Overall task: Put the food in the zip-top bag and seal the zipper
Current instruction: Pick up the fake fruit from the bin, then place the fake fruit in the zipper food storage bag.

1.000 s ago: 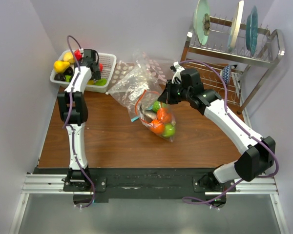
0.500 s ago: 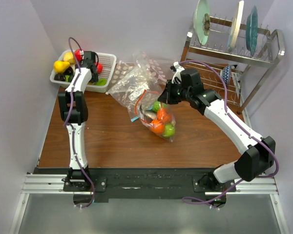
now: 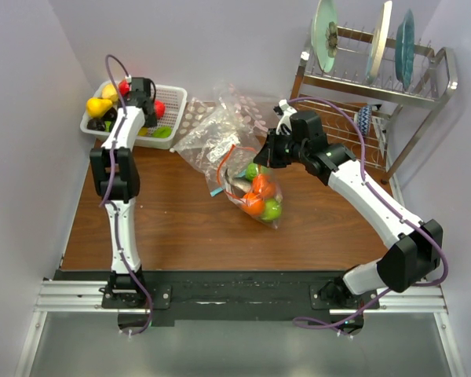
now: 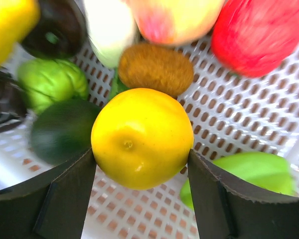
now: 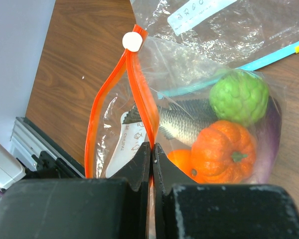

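Note:
My left gripper [image 3: 144,96] is down in the white basket [image 3: 175,100] at the back left. Its fingers press both sides of a round yellow fruit [image 4: 142,137], with the left gripper [image 4: 142,167] just above the basket floor. A brown kiwi [image 4: 157,67], red fruit [image 4: 259,35] and green pieces [image 4: 52,82] lie around it. My right gripper [image 3: 264,157] is shut on the orange-red zipper [image 5: 139,94] of the zip-top bag [image 3: 251,188], holding its mouth open; it also shows in the right wrist view [image 5: 152,148]. Inside lie an orange pumpkin [image 5: 224,149], a green fruit [image 5: 239,96] and a toy fish [image 5: 182,122].
Another clear bag with a blue-green strip [image 5: 269,57] lies crumpled behind the zip-top bag [image 3: 220,118]. A metal dish rack [image 3: 377,78] with plates stands at the back right. Walls close in on the left and the back.
My left gripper has shifted slightly left and back inside the basket. The right gripper and the bag have not moved.

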